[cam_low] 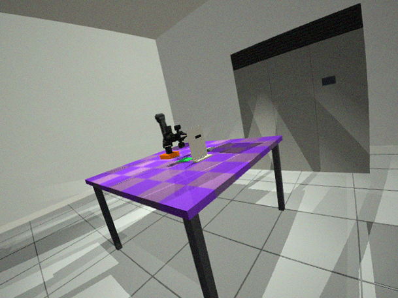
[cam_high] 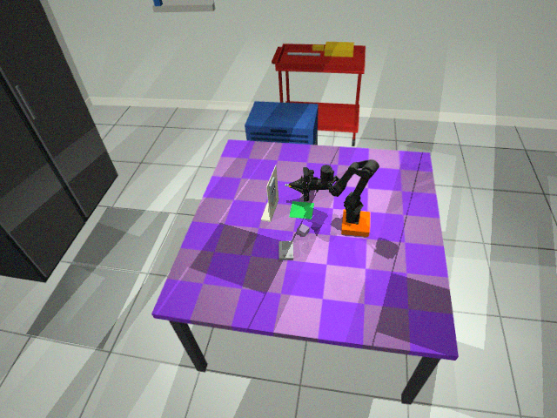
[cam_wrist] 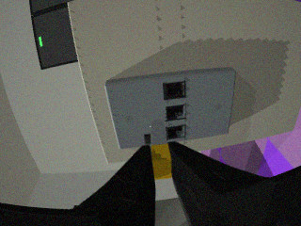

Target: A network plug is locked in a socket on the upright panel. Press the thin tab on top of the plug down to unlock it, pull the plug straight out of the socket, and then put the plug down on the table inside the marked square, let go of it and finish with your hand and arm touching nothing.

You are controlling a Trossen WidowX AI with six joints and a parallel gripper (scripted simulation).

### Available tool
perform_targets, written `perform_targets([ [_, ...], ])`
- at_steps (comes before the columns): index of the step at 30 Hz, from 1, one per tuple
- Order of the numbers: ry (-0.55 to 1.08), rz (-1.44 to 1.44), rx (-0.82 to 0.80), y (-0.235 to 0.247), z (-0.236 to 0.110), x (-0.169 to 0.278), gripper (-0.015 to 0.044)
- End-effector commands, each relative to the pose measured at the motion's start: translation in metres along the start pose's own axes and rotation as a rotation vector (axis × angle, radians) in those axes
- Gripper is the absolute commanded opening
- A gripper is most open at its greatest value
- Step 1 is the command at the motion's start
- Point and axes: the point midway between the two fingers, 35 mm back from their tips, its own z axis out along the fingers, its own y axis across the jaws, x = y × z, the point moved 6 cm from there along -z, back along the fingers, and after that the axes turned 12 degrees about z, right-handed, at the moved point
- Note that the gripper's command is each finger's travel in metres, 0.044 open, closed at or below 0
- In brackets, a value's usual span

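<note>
The upright cream panel [cam_high: 271, 193] [cam_low: 197, 146] [cam_wrist: 113, 44] stands on the purple checked table [cam_high: 314, 287] [cam_low: 180, 191]. In the wrist view its grey face plate [cam_wrist: 132, 113] carries three dark sockets in a column [cam_wrist: 175, 112], all apparently empty. My gripper [cam_wrist: 158, 153] [cam_high: 291, 184] [cam_low: 182, 134] is shut on the yellow network plug [cam_wrist: 162, 162] and holds it level, a short way in front of the panel and clear of the sockets. The green marked square [cam_high: 301, 210] [cam_low: 185, 159] lies on the table just below and slightly behind the gripper. The plug's tab is not visible.
The arm's orange base [cam_high: 355, 223] [cam_low: 168, 156] sits right of the square. Two small grey blocks [cam_high: 304, 228] [cam_high: 285, 250] lie on the table in front of the square. A blue box [cam_high: 282, 122] and a red cart [cam_high: 320, 67] stand beyond the table.
</note>
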Motion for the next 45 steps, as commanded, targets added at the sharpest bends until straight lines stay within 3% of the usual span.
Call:
perform_targets([
  [1, 0.003, 0.0, 0.001, 0.004, -0.001, 0.001, 0.0],
  [29, 0.001, 0.004, 0.006, 0.033, -0.016, 0.015, 0.0],
  [45, -0.199, 0.156, 0.264, 0.006, 0.0, 0.0, 0.0],
])
